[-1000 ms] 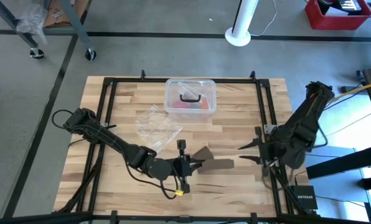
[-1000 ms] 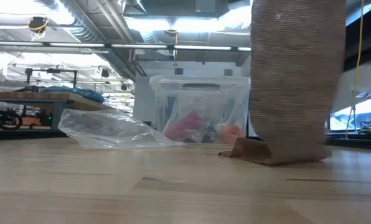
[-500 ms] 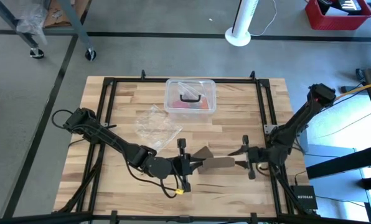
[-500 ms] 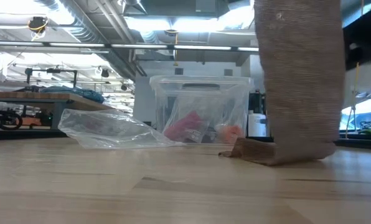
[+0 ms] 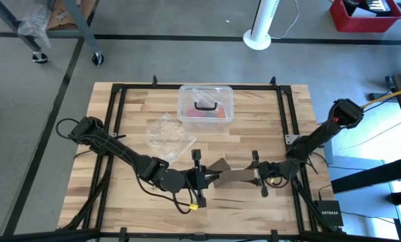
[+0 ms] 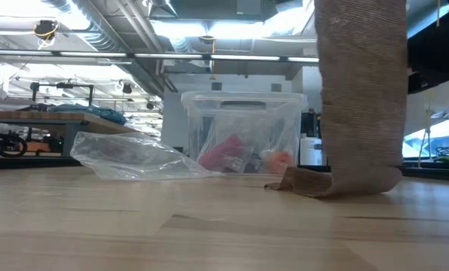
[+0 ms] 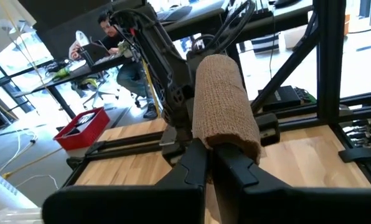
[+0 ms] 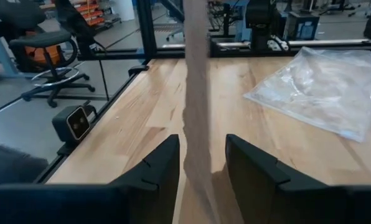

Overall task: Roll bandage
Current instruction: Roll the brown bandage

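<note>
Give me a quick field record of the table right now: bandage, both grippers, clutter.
bandage: brown strip, around the middle of the table, one end held up
left gripper: shut on the bandage's left end
right gripper: open, fingers either side of the strip, at its right end
plastic bag: behind the bandage
plastic box: at the back, black handle

I count one bandage [image 5: 231,176] on the table [image 5: 120,134], a single brown strip. Behind it sits one clear plastic box [image 5: 206,105], and just beside that box, toward the left arm, lies one clear plastic bag [image 5: 168,136]. Two grippers are at the strip: one left gripper [image 5: 210,177] and one right gripper [image 5: 257,176]. Past the table's edge in the left wrist view I see one person [image 7: 111,37] seated at a desk.
</note>
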